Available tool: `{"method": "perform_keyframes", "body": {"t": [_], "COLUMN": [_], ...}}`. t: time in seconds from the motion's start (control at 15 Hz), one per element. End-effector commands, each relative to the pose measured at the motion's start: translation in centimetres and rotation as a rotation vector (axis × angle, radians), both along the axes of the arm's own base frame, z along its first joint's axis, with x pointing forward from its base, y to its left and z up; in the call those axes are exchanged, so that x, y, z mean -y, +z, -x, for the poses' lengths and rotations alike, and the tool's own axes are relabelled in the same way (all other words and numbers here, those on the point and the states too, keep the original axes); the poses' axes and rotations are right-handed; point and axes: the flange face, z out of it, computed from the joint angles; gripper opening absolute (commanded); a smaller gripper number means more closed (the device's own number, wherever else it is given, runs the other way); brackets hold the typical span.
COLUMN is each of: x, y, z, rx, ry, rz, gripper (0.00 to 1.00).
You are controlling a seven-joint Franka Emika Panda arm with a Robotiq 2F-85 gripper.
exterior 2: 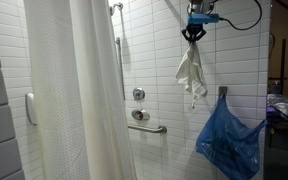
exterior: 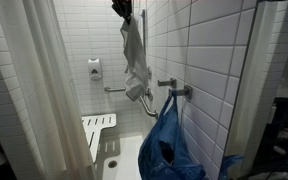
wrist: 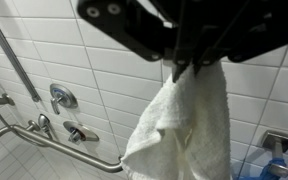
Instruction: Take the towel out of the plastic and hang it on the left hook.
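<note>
One claw clamped on towel — blue bag below, grab bar nearby.

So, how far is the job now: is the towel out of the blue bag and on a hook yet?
Done: the towel is out of the blue bag, which hangs on the wall. In hand: the end effector, shut on the towel's top, holds it in the air. Left: hanging it on a hook, not yet done.
</note>
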Motion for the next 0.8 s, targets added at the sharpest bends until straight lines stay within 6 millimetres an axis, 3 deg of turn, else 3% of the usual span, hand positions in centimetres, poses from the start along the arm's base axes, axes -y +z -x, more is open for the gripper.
{"method": "perform_keyframes", "body": {"t": [0.0, 0.73], "x": [-0.02, 0.23], "y": [0.32, 0.1], "z": [-0.01, -0.07], "rx": [0.005, 0.002], "ry": [0.0, -0.012], "rz": [-0.003, -0.002], "gripper": [0.01, 0.01]}}
